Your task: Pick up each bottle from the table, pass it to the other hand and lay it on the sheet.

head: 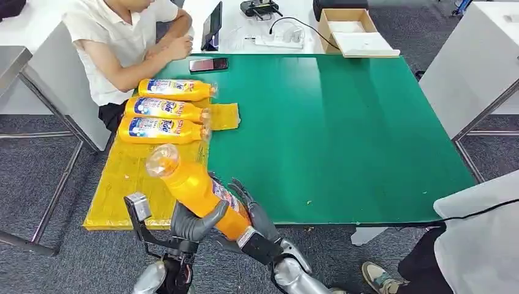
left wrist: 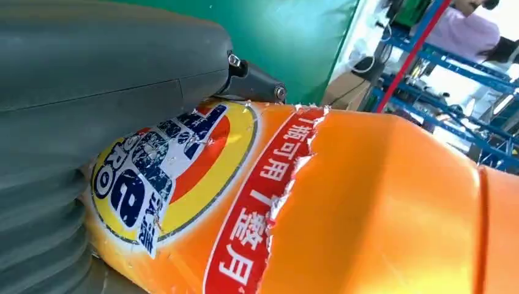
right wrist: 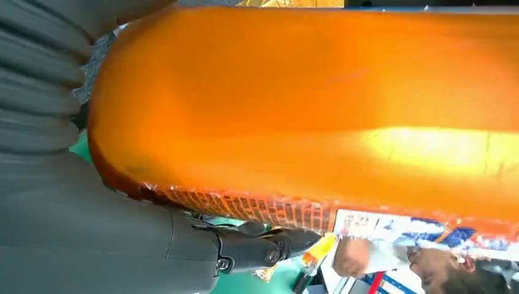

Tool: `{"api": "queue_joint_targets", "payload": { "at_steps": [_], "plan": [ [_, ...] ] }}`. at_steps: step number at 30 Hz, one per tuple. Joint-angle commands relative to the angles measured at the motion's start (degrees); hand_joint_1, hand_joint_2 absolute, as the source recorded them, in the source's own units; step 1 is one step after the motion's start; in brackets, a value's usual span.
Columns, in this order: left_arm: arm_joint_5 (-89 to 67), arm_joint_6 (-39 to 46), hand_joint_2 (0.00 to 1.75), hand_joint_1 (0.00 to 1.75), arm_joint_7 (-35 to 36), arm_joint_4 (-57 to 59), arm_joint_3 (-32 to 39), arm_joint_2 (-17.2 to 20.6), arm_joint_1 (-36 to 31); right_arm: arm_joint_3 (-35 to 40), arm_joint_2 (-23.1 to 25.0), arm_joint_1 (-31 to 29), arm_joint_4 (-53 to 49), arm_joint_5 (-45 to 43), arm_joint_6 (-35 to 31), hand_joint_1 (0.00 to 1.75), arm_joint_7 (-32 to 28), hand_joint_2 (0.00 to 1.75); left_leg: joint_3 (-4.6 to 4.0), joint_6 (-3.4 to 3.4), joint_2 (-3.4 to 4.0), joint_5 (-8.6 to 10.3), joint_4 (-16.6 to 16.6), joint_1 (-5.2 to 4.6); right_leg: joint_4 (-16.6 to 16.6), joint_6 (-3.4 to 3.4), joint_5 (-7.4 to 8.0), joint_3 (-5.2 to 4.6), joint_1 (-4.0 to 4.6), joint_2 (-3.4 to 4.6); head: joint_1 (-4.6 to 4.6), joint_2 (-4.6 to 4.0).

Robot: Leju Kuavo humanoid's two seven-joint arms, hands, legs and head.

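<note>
**Bottle held by the left hand at the near edge of the sheet**

The orange bottle is off the surface, gripped low on its body by the left hand alone. The left hand wraps it from the sheet side, its fingers curled over the front; the right hand is open on the opposite side, its fingers lying along the label. The right hand is open — only the left is grasping the bottle, which reads as the middle of the pass from one hand to the other.

The bottle's long axis slants up and away from the fingers, base down among them and clear cap pointing toward the yellow sheet. The sheet lies on the left hand's side, so that hand is the nearer one for the laying down. Beyond the cap, three bottles already lie in a row on the far part of the sheet, each on its side with its cap toward the green surface; the free stretch of sheet is between that row and the fingers.

The bottle is glossy orange plastic with a round blue, red and yellow logo — its label is torn along a ragged edge, plain in the left wrist view. Smooth and rounded, it may roll once laid flat.

A seated person leans on the far corner, near a phone.
</note>
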Motion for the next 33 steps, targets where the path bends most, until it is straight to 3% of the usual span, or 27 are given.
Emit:
{"api": "queue_joint_targets", "payload": {
  "at_steps": [1, 3, 7, 9, 11, 13, 15, 18, 24, 26, 30, 33],
  "plan": [
    [-1.3, 0.2, 1.75, 1.75, 0.2, 1.2, 5.3, 2.2, -0.4, -2.8, -3.8, 5.4, -9.3, -0.5, -1.2, 0.0, -0.3, 0.0, 0.14, -0.07, -0.1, -0.03, -0.1, 0.02, 0.0, -0.08, -0.08, 0.17, 0.03, -0.15, 0.02, 0.0],
    [-1.5, 0.3, 1.75, 1.75, 0.2, 1.3, 5.3, 2.0, -0.4, -3.0, -3.7, 5.6, -9.4, -0.6, -1.3, 0.0, -0.3, 0.0, 0.27, -0.11, 0.01, -0.1, -0.1, 0.05, 0.0, -0.13, -0.12, 0.28, 0.06, -0.07, -0.02, 0.0],
    [-19.7, 16.5, 1.75, 1.75, -3.2, 2.0, 11.2, 4.9, 2.0, -13.7, -6.3, 16.6, -21.6, -1.1, -10.4, 0.0, -2.8, 0.0, 0.27, -0.11, -0.14, -0.07, -0.1, 0.04, -0.1, -0.13, -0.14, 0.33, 0.06, -0.22, 0.02, -0.02],
    [-20.3, 14.6, 1.75, 1.75, -3.2, 1.8, 13.8, 4.9, 2.7, -15.7, -7.1, 18.9, -24.7, -0.6, -9.2, 0.0, -2.8, 0.0, 0.31, -0.11, -0.18, -0.08, -0.1, 0.03, -0.1, -0.14, -0.17, 0.37, 0.05, -0.26, 0.02, 0.0],
    [-30.7, 20.7, 1.75, 1.75, -4.6, 0.5, 16.6, 5.5, 3.9, -22.2, -4.9, 22.0, -29.6, 1.4, -15.3, 0.0, -5.3, 0.0, 0.11, -0.07, -0.1, -0.06, -0.1, 0.01, 0.0, -0.09, -0.11, 0.15, 0.01, -0.14, 0.0, -0.02],
    [-35.3, 21.6, 1.75, 1.75, -4.2, -1.6, 18.7, 6.6, 5.0, -26.3, -3.8, 24.4, -35.2, 1.8, -16.9, 0.0, -6.1, 0.0, 0.08, -0.08, -0.08, -0.09, 0.0, 0.0, 0.0, -0.1, -0.14, 0.11, 0.01, -0.13, 0.02, 0.0],
    [-36.3, 21.4, 1.75, 1.75, -3.8, -2.1, 19.4, 6.7, 5.2, -27.5, -3.2, 24.8, -36.6, 1.9, -16.7, 0.0, -6.1, 0.0, 0.1, -0.12, 0.03, -0.17, 0.0, 0.03, 0.1, -0.15, -0.19, 0.11, 0.05, -0.05, 0.0, 0.0],
    [-46.7, 25.4, 1.75, 1.75, -3.3, -1.0, 20.9, 8.6, 2.4, -28.3, -3.4, 24.9, -43.1, -0.3, -24.0, 0.0, -6.1, 0.0, 0.11, -0.14, -0.02, -0.17, 0.0, 0.04, 0.1, -0.18, -0.2, 0.11, 0.06, -0.13, 0.0, 0.0],
    [-46.7, 25.1, 1.75, 1.75, -2.9, -0.7, 21.2, 8.7, 1.7, -28.3, -3.5, 24.8, -43.0, -0.4, -23.9, 0.0, -6.1, 0.0, 0.16, -0.13, 0.01, -0.12, 0.0, 0.07, 0.0, -0.17, -0.13, 0.17, 0.09, -0.09, 0.0, 0.0],
    [-53.1, 25.8, 1.75, 1.75, -1.9, 1.6, 20.6, 9.1, -0.7, -27.2, -3.8, 24.1, -44.7, -2.4, -28.2, 0.0, -6.1, 0.0, 0.17, -0.12, 0.01, -0.11, 0.0, 0.05, 0.0, -0.16, -0.12, 0.16, 0.06, -0.1, 0.02, 0.0],
    [-55.6, 17.3, 1.75, 1.75, 3.7, 11.0, 19.2, 10.3, -8.6, -28.5, -1.7, 22.9, -43.5, -6.9, -23.5, 0.0, -6.1, 0.0, 0.35, -0.26, -0.11, -0.18, 0.0, 0.16, 0.1, -0.31, -0.26, 0.39, 0.19, -0.33, 0.02, 0.0],
    [-67.5, 18.3, 1.75, 1.75, 5.9, 24.1, 15.5, 10.2, -16.2, -28.3, -0.3, 21.4, -40.5, -7.7, -20.7, 0.0, -6.1, 0.0, 0.1, -0.08, -0.32, 0.1, -0.1, -0.01, -0.1, -0.11, -0.04, 0.14, 0.0, -0.38, 0.02, 0.0]
  ]
}}
